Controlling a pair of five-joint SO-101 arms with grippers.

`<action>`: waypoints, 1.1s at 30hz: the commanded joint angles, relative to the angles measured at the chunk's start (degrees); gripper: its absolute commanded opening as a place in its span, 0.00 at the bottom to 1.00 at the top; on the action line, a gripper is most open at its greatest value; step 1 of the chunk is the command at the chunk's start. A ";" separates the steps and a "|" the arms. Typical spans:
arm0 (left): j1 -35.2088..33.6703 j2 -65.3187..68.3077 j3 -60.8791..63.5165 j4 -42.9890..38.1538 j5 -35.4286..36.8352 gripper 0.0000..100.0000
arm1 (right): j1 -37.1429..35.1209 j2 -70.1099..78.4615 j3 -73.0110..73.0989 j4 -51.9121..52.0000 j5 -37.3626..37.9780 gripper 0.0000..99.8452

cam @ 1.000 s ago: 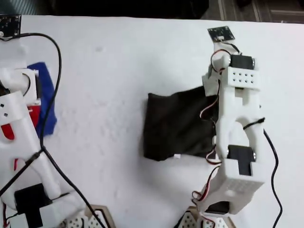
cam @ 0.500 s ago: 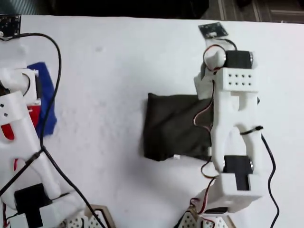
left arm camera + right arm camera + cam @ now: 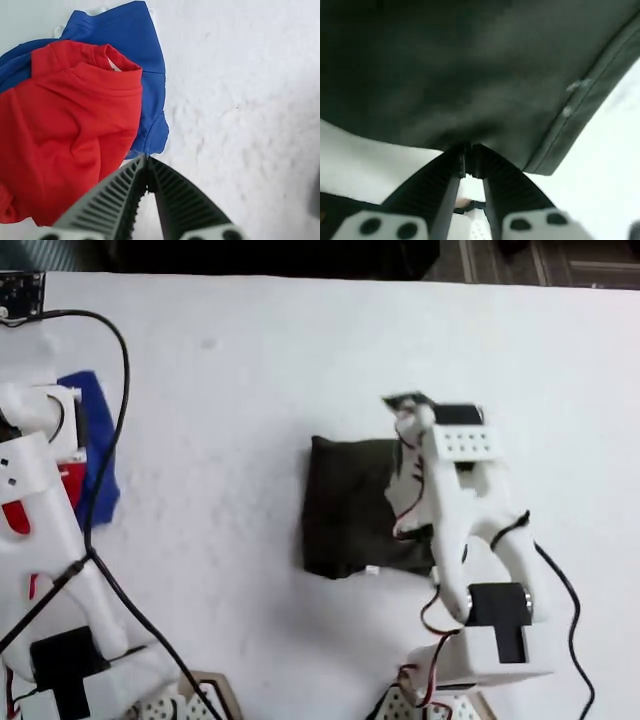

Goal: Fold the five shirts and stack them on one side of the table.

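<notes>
A black shirt [image 3: 345,510] lies partly folded in the middle of the white table [image 3: 230,370]. My right gripper [image 3: 469,150] is shut on a fold of this black shirt [image 3: 470,75] and holds it lifted; from above the right gripper [image 3: 403,412] hangs over the shirt's far right part. A red shirt [image 3: 65,130] lies on a blue shirt [image 3: 135,40] at the table's left side. My left gripper [image 3: 146,167] is shut and empty just above the table beside the blue shirt's edge. The left arm [image 3: 40,500] covers most of the blue shirt [image 3: 100,440].
Black cables [image 3: 120,370] run from the left arm across the table's left side. The arm bases [image 3: 200,700] stand at the near edge. Open white table surface stretches between the two arms and along the far edge.
My right gripper has swung left and nearer over the black shirt, carrying its right edge inward. The shirt now looks narrower. The left arm has not moved.
</notes>
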State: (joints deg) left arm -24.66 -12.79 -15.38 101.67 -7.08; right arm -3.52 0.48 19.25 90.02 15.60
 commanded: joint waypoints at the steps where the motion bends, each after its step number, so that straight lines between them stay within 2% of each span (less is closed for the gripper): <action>1: -0.40 -2.33 -0.26 0.26 0.00 0.02 | 3.65 -2.42 6.86 -6.55 2.99 0.02; 4: -0.31 -2.33 -0.26 0.26 0.00 0.02 | 5.67 -2.42 11.87 -8.92 8.18 0.02; 10: -0.31 -2.33 -0.26 0.26 0.00 0.02 | 11.12 -3.56 11.96 -8.22 9.14 0.02; 16: -0.31 -2.33 -0.26 0.26 0.00 0.02 | 7.87 -9.71 3.08 0.75 8.88 0.02; 21: -0.31 -2.33 -0.26 0.26 0.00 0.02 | 3.30 -10.07 5.01 -2.77 8.70 0.02; 27: -0.31 -2.33 -0.26 0.26 0.00 0.02 | 5.23 -2.42 16.26 -15.52 9.14 0.02; 30: -0.48 -2.33 -0.26 0.26 0.00 0.02 | 7.87 -0.84 15.56 -14.02 9.14 0.02; 33: -0.57 -2.33 -0.26 0.26 0.00 0.02 | 8.31 -2.42 12.13 -8.22 9.14 0.02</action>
State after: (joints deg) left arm -24.66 -12.79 -15.38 101.67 -7.08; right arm 4.13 -0.57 34.46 77.36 24.40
